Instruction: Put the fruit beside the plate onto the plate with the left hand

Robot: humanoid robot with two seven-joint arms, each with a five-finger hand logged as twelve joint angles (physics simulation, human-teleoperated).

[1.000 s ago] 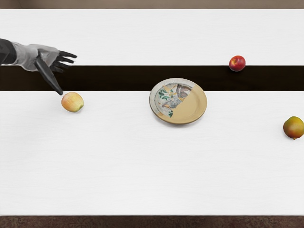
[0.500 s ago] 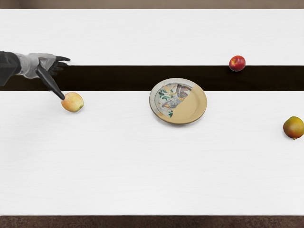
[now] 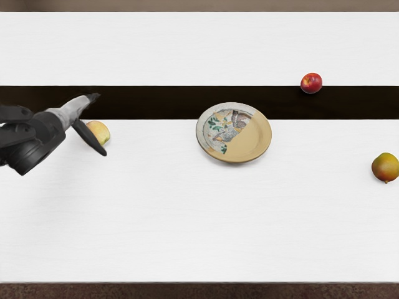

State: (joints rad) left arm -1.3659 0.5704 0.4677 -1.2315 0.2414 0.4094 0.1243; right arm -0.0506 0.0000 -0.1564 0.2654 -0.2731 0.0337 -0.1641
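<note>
A yellow-orange apple lies on the white table, left of the plate. My left hand comes in from the left edge and sits right against the apple's left side. Its fingers are spread: the thumb slants down in front of the fruit and the other fingers reach above it, covering part of it. The fingers are not closed around the fruit. The round tan plate with a painted pattern stands near the table's middle, with nothing on it. The right arm does not show.
A red apple rests at the back right beside the dark gap that runs across the table. A green-red fruit lies near the right edge.
My left hand has dropped down and pulled toward me, from above and behind the apple to directly at its left side, now partly hiding it. The apple has stayed put.
</note>
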